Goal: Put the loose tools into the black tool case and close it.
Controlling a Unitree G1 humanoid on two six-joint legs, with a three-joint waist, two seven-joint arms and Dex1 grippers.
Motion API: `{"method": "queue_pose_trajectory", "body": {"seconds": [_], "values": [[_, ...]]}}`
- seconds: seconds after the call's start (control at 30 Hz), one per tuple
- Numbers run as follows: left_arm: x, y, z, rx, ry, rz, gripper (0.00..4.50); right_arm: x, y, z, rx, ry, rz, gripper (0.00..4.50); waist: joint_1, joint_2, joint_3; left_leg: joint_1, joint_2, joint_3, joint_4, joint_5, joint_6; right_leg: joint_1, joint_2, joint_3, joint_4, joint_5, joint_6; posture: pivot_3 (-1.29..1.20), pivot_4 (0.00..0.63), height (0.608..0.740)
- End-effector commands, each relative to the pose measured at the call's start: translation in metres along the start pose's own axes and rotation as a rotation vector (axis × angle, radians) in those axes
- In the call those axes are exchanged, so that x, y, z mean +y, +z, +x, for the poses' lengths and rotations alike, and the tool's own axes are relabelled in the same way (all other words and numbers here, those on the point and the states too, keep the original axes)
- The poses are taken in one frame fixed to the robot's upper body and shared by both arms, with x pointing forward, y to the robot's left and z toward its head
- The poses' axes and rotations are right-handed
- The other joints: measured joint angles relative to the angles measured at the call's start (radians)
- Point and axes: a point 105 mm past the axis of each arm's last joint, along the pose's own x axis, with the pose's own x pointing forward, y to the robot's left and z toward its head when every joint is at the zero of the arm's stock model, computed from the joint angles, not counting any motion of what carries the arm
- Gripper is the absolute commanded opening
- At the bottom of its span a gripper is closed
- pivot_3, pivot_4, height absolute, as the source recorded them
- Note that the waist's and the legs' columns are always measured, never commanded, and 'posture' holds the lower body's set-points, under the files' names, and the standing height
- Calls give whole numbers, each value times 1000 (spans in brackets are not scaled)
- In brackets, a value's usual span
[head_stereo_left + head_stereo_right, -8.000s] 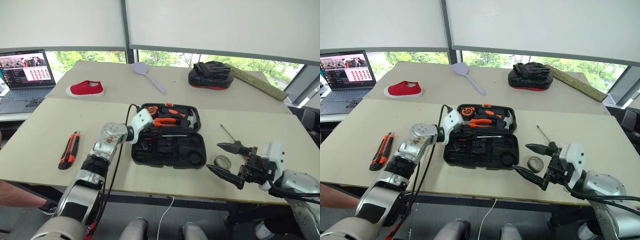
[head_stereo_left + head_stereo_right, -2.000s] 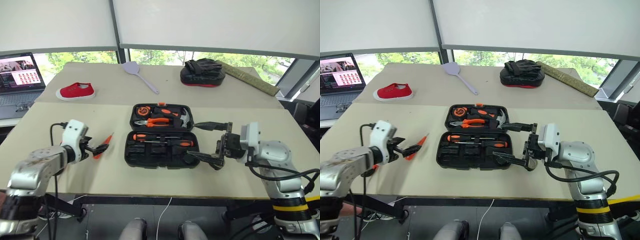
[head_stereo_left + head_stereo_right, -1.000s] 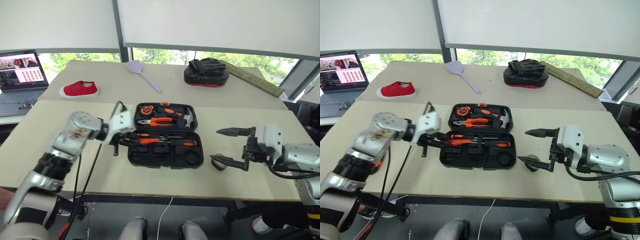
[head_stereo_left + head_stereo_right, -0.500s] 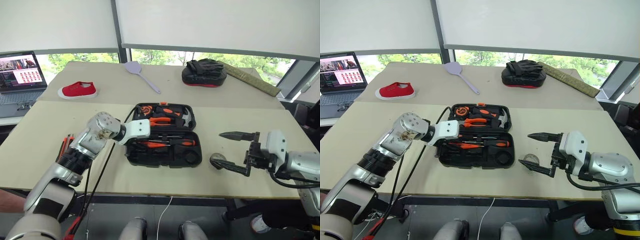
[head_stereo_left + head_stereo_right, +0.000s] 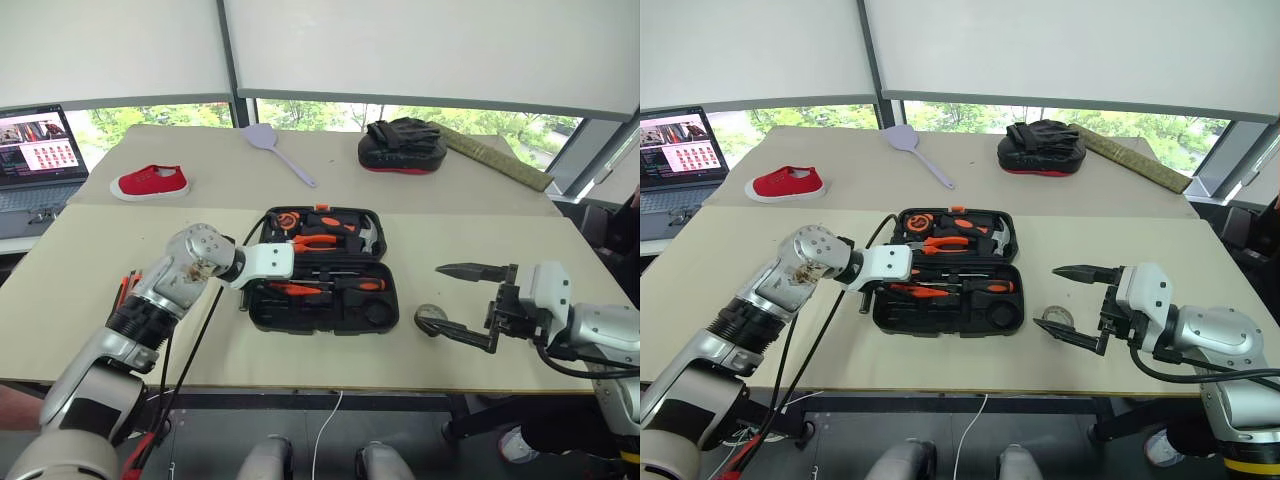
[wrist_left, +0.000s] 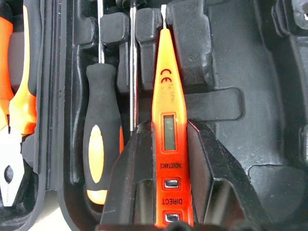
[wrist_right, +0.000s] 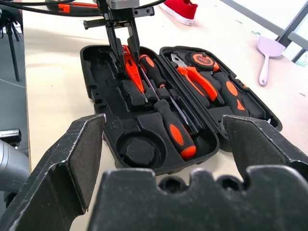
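The right gripper (image 5: 462, 300) is held just above the near right part of the desk (image 5: 60, 300), its fingers spread as wide as they go and closed on nothing; it has kept its place over the last second. The small tape roll (image 5: 431, 317) lies on the desk just beside its lower finger, not yet picked up.

Farther in, the black tool case (image 5: 322, 283) stands open at mid-desk, and here the change is found. A second ago the all-orange screwdriver (image 6: 169, 120) was carried over the case's near half; now it is laid along a recess there, next to an orange-and-black-handled screwdriver (image 6: 100, 139). The left gripper (image 6: 166, 166) is seen with its fingers on either side of the orange handle, parted a little more than before, so a release is judged to be under way; whether the pads still touch the handle cannot be told.

The utility knife (image 5: 128, 287) is glimpsed on the desk behind the left forearm, well apart from the case. So one more tool is judged stowed, with the knife, the tape roll and the closing of the lid left to do.
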Motion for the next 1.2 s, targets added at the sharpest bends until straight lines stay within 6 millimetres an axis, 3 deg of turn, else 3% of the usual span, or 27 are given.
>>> {"method": "queue_pose_trajectory", "body": {"seconds": [0.03, 0.1, 0.2, 0.3, 0.4, 0.6, 0.63, 0.73, 0.87, 1.2], "values": [[6, 12, -4, -127, 34, -31, 2536, -3, 8, -1, -32, -8, -17, 4500, 3, 0, 0, 0, 0, 0, 0, 0, 0, 0, 0, 0, 0, 0, 0, 0, 150, 740], [13, 19, -16, -202, 63, -27, 3200, -3, 8, -2, -30, -6, -12, 4500, 5, 0, 0, 0, 0, 0, 1, 0, 0, 0, 0, 0, 0, 0, 0, 0, 150, 740], [26, 21, -35, -284, 120, -77, 3200, -1, 6, -2, -28, -2, -1, 4500, 5, 0, 0, -1, 1, 0, 1, 0, 0, -1, 0, 0, 0, 1, -1, 0, 150, 740], [37, 28, -39, -426, 174, -197, 3200, -1, 5, 0, -29, 6, -5, 4500, 7, 0, 0, -1, 1, 1, 1, 0, 0, -1, 0, 0, 0, 1, -1, 0, 150, 740], [30, 18, -29, -457, 165, -249, 2459, -1, 7, 4, -42, 8, -9, 4500, 9, 0, 0, 0, 1, 1, 2, 0, 0, 0, 0, 0, 0, 1, 0, 0, 150, 740], [15, 2, -10, -420, 152, -302, 170, 0, 7, 7, -50, 11, -9, 4500, 9, 0, 0, -1, 1, 1, 2, 0, 0, 0, 1, 0, 1, 2, -1, 0, 150, 740], [13, -2, -7, -400, 153, -302, 13, 1, 7, 7, -51, 12, -9, 4500, 9, 0, 0, -1, 1, 1, 2, 0, 0, 0, 1, 0, 1, 2, -1, 0, 150, 740], [10, -15, 1, -327, 184, -278, 13, 2, 6, 7, -50, 11, -7, 4500, 9, 0, 0, 0, 2, 1, 3, 0, 0, 0, 1, 0, 1, 2, -2, 0, 150, 740], [0, -12, 8, -321, 140, -257, 13, 3, 4, 6, -49, 6, -1, 4500, 10, 0, 0, 0, 2, 1, 3, 0, 0, 0, 1, 0, 1, 2, -2, 0, 150, 740], [-19, -31, 17, -271, 140, -272, 13, 4, 1, 7, -53, -2, 10, 4500, 9, 1, -1, 1, 3, 2, 3, 0, 0, 1, 1, 0, 1, 3, -3, 0, 150, 740]]}}
